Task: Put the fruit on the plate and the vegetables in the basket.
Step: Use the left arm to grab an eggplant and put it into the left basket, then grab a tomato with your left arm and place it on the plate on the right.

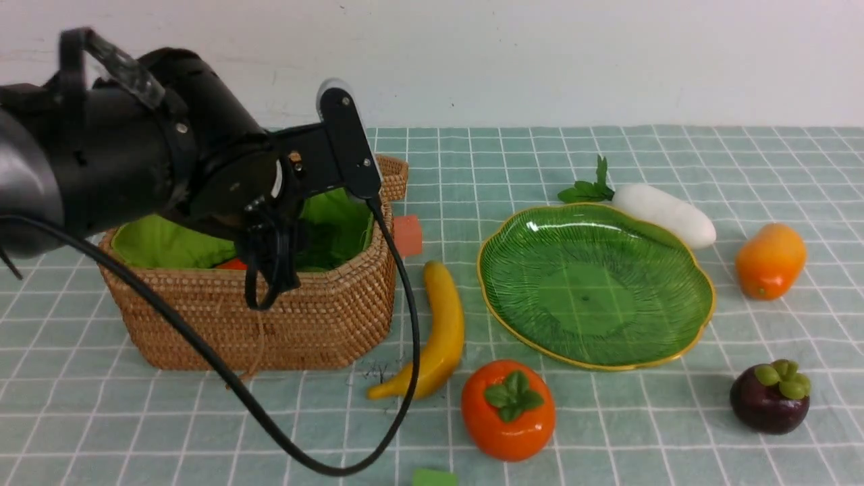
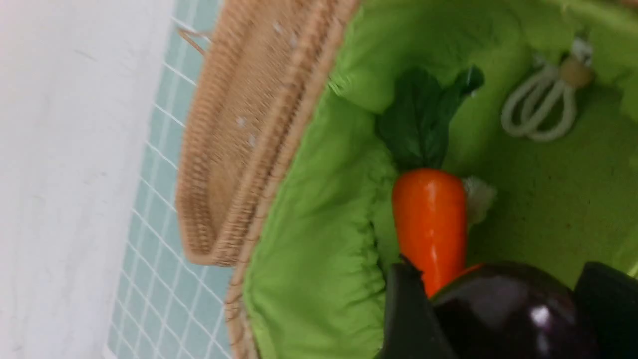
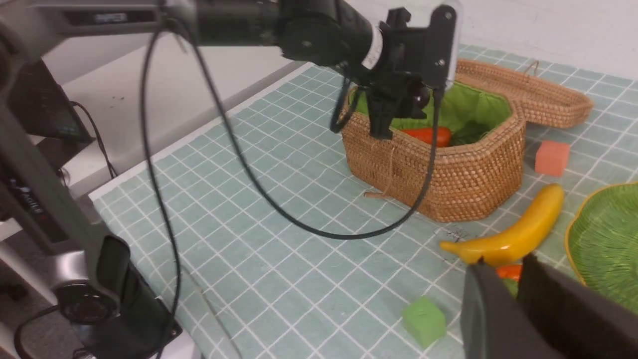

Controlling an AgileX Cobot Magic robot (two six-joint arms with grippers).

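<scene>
My left gripper [image 2: 498, 271] is shut on the dark purple eggplant [image 2: 508, 314] and holds it over the open wicker basket [image 1: 324, 317]. The carrot [image 2: 431, 224] lies on the basket's green lining just beneath. The green leaf plate [image 1: 594, 283] has nothing on it. The banana [image 1: 442, 331] lies between the basket and the plate, and the persimmon [image 1: 507, 418] lies in front of it. The radish [image 1: 665, 214] lies behind the plate. The mango [image 1: 771, 260] and the mangosteen [image 1: 769, 398] lie to the plate's right. My right gripper [image 3: 503, 264] is partly open and empty above the persimmon [image 3: 508, 271], and it does not show in the front view.
The basket's woven lid [image 1: 395, 177] lies open behind it. A pink block [image 1: 408, 235] sits beside the basket and a green block [image 1: 434, 478] at the front edge. The left arm's black cable [image 1: 405, 324] hangs over the banana. A white wall stands behind the table.
</scene>
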